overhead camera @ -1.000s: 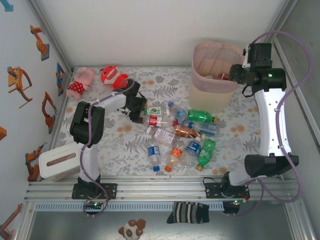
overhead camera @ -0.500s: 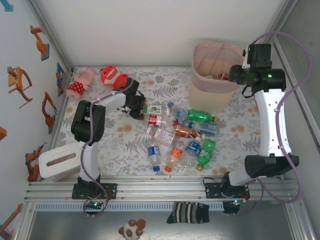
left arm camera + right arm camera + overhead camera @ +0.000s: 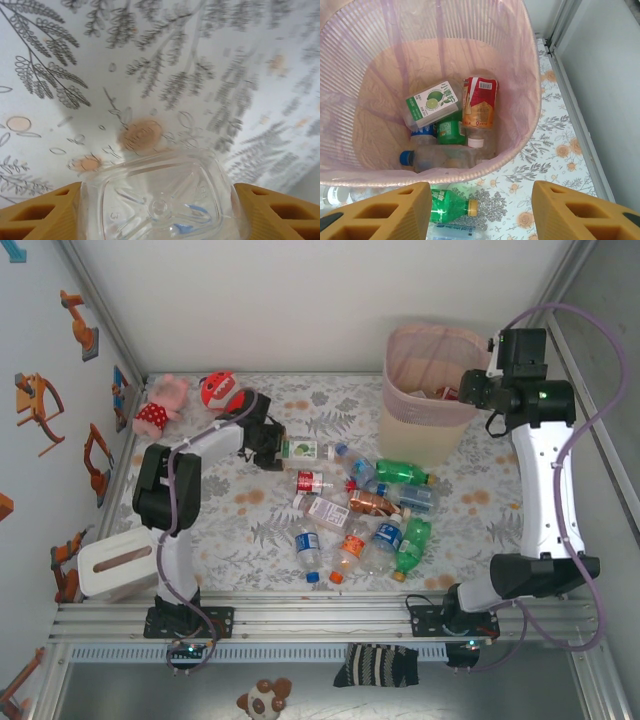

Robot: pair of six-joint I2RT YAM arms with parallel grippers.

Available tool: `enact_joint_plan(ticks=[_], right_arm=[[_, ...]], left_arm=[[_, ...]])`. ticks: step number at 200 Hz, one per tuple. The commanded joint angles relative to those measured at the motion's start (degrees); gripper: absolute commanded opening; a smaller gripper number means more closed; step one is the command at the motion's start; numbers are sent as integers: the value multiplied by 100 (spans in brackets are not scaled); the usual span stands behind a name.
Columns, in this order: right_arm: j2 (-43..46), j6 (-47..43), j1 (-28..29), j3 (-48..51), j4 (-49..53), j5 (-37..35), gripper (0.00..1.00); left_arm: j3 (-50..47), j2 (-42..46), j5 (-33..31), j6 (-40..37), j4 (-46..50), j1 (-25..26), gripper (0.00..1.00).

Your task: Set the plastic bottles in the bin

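Floral table cover (image 3: 150, 60) is lying under the clear plastic bottle (image 3: 160, 195), which the left pincer (image 3: 157, 212) is clamping near its base, and this slick, thin wall is probably risking slipping free before reaching the bin (image 3: 415, 435), well to that pincer's right, where the right pincer (image 3: 480, 192) is hanging, fingers apart.
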State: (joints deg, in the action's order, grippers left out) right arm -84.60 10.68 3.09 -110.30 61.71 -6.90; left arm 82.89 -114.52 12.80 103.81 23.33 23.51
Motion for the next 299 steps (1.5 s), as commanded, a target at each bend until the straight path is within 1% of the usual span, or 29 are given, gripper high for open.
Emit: enact_joint_plan(ticks=[1, 16, 33, 42, 58, 65, 87, 97, 116, 136, 148, 169, 191, 212, 260, 299], right_arm=[[249, 78, 34, -16, -213, 101, 54], [363, 110, 33, 58, -334, 275, 54], [555, 160, 33, 231, -599, 527, 54], [682, 171, 36, 378, -798, 693, 54], [921, 108, 50, 706, -1255, 1193, 54], [1043, 65, 66, 852, -1458, 1393, 54], [1335, -127, 177, 1235, -1965, 1899, 54], [1445, -207, 237, 1363, -2166, 2131, 54], [1618, -320, 306, 1647, -2592, 2803, 54], [1778, -304, 371, 2043, -3227, 3610, 54], [1879, -281, 448, 2281, -3642, 4029, 53], [2054, -307, 651, 2680, -4426, 4782, 54], [2148, -376, 953, 2961, -5063, 5252, 54], [2116, -569, 1297, 3006, -5248, 5255, 55], [1790, -1287, 2216, 2838, -5292, 4596, 58], [1287, -2080, 2910, 2428, -5104, 4041, 64]], left_arm=[[-173, 585, -171, -263, -124, -51, 62], [-209, 814, -279, -538, -162, -72, 62], [-140, 1068, -465, -1050, -151, -80, 61], [-142, 1225, -568, -1321, -302, -76, 61], [-186, 1513, -700, -2007, -729, -77, 60], [-187, 1629, -718, -2356, -918, -80, 58], [-201, 2057, -849, -3319, -1261, -66, 55], [-276, 2287, -848, -3750, -1559, -66, 54], [-612, 2778, -609, -4577, -2412, -64, 54], [-854, 3191, -274, -5183, -3036, -57, 53], [-892, 3395, -32, -5461, -3159, -66, 52], [-1095, 3701, 570, -5879, -3685, -73, 51], [-1267, 3936, 1126, -6156, -4100, -72, 50], [-1379, 4108, 1480, -6241, -4353, -72, 47], [-1503, 4283, 2148, -6250, -4801, -37, 44], [-1522, 4401, 2441, -6349, -4917, 78, 44]])
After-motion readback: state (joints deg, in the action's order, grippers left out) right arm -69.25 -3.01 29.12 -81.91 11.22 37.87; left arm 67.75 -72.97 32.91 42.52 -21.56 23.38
